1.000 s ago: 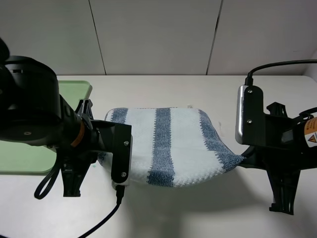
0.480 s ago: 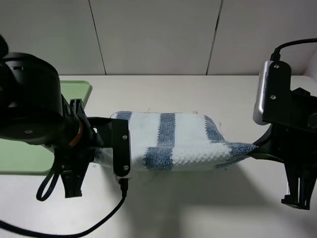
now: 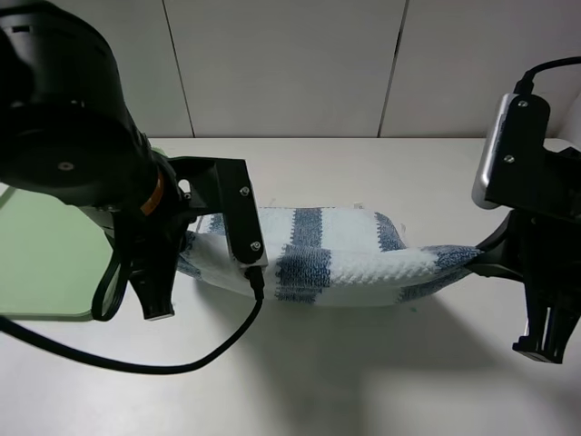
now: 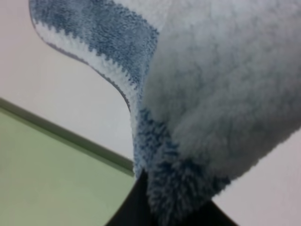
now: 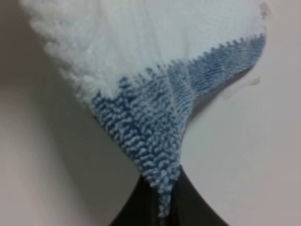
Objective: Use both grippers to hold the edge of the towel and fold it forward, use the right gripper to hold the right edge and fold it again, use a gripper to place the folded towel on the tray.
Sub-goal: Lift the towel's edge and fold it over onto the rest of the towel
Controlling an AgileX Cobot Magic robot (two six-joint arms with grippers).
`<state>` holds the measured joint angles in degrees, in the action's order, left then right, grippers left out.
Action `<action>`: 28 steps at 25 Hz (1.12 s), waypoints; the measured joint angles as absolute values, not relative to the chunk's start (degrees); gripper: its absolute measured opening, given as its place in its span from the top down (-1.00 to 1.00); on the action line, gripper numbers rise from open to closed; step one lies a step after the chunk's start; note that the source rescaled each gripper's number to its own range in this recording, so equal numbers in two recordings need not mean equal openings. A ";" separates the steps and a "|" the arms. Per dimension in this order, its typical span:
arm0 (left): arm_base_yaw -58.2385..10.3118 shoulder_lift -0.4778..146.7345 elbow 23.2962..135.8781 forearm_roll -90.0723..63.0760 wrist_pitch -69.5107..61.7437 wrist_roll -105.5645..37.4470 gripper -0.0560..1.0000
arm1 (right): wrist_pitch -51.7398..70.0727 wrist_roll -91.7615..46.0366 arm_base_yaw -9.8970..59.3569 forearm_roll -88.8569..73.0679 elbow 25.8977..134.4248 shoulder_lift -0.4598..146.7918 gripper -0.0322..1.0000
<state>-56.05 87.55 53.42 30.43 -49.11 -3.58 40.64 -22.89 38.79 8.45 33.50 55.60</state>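
Note:
The striped white and blue-grey towel (image 3: pixel 349 259) hangs lifted between both grippers over the middle of the table, its near edge raised and carried toward the far edge. My left gripper (image 3: pixel 192 243) is shut on the towel's left corner (image 4: pixel 178 197). My right gripper (image 3: pixel 477 257) is shut on the towel's right corner (image 5: pixel 160 183). The light-green tray (image 3: pixel 41 263) lies at the left, partly hidden behind the left arm; it also shows in the left wrist view (image 4: pixel 51 179).
The white table (image 3: pixel 363 363) extends in front of the towel. A black cable (image 3: pixel 182 363) from the left arm loops over the table near the front left. A grey panelled wall (image 3: pixel 290 64) stands behind the table.
Both grippers have risen and moved toward the far edge with the towel's near edge, so the towel now looks narrower and more doubled over. The left arm has lifted markedly.

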 joint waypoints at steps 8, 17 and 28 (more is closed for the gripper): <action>-55.99 87.55 53.47 31.43 -49.48 -2.67 0.89 | 38.33 -18.53 38.79 11.31 33.70 56.38 0.94; -50.89 87.55 53.47 31.92 -48.44 -1.24 0.89 | 37.64 -17.96 38.79 11.49 39.26 63.87 0.94; -44.46 87.55 53.47 31.92 -42.04 -2.12 0.89 | 33.70 -19.06 30.87 10.47 42.76 71.43 0.94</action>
